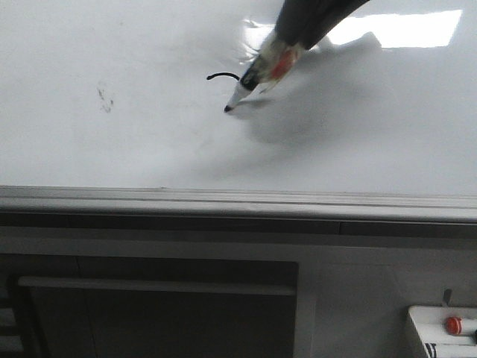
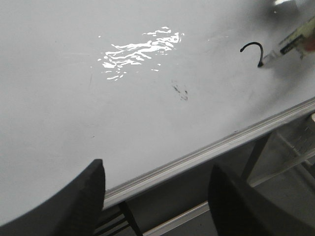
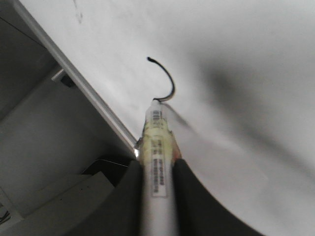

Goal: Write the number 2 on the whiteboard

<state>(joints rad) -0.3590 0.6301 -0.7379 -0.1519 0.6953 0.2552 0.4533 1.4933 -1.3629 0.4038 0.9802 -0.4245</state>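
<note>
The whiteboard fills the upper half of the front view, glossy white with a grey rail along its near edge. My right gripper is shut on a white marker; its black tip rests on the board. A black curved stroke, the top of the number 2, runs to the tip. It shows as a hook in the right wrist view above the marker held in my right gripper, and in the left wrist view. My left gripper is open and empty over the board's rail.
Faint dark smudges mark the board left of the stroke. A bright light reflection lies at the far right. A small white tray with markers, one red-capped, sits below the board's rail at the right.
</note>
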